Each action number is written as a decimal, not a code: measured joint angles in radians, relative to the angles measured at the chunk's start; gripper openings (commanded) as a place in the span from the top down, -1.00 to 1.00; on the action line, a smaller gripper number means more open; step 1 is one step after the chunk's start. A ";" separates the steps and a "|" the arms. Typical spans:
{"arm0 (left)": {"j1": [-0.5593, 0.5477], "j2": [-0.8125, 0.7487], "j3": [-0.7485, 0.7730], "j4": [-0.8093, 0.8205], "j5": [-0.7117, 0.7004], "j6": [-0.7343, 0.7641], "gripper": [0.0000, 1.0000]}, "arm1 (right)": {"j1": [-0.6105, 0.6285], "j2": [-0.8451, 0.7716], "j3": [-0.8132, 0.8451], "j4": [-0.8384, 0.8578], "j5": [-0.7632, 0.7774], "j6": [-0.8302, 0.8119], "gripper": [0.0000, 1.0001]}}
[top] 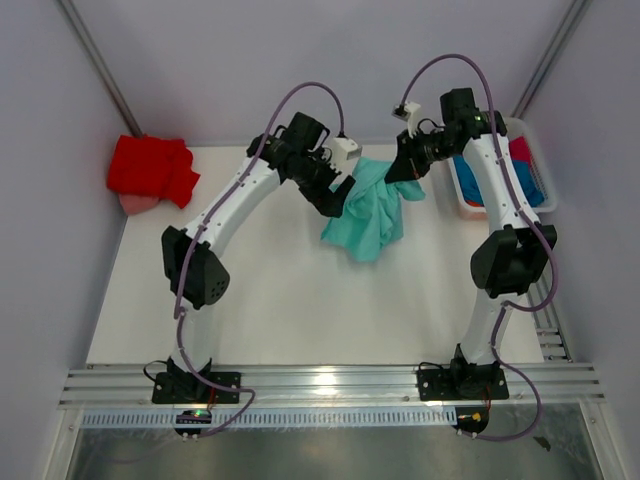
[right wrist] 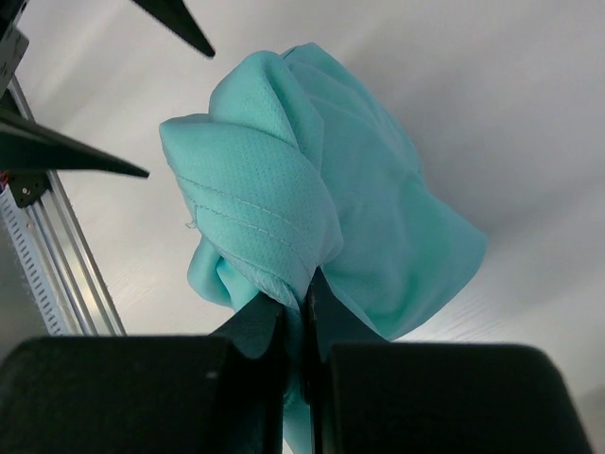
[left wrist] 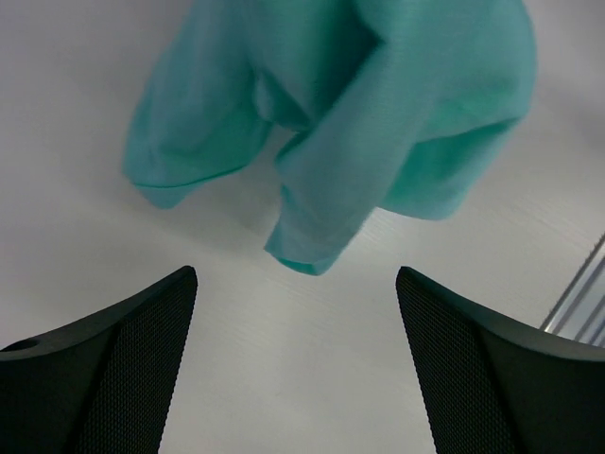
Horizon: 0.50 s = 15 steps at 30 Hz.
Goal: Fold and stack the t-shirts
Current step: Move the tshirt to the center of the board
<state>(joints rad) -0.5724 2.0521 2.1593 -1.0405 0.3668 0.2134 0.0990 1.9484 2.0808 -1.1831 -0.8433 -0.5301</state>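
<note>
While the white counter fills most of the overhead view, the mint-teal t-shirt is the biggest thing on it. It is bunched up toward the far middle, between the two arms. Its upper part is lifted and its loose folds and a sleeve hang downward; whether the lowest cloth rests on the counter cannot be told.

At the far right edge stands a white basket, partly hidden behind the right arm. A blue t-shirt and a crimson-pink t-shirt lie crumpled inside it.

In the far left corner, well apart from the mint-teal one, a red t-shirt lies in a heap, with a pale pink patch showing under its near edge.

The right pincer is clenched on a gathered fold of the mint-teal t-shirt. In the wrist view its dark fingers press almost together, with the stitched hem pinched between them and the rest of the cloth ballooning out beyond.

The left pincer is spread wide and grasps nothing. It hangs just beside the shirt's left side. Its two textured fingers stand far apart, bare counter shows between them, and the hanging sleeve lies ahead of the tips, not touching them.
</note>
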 measured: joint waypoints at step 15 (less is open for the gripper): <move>-0.028 0.015 -0.026 -0.058 0.075 0.133 -0.78 | 0.017 0.011 0.036 0.024 0.039 0.013 0.94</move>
<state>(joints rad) -0.6006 2.0674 2.1334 -1.0988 0.4419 0.3466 0.1158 1.9594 2.1170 -1.1591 -0.8040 -0.5167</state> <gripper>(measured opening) 0.794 0.080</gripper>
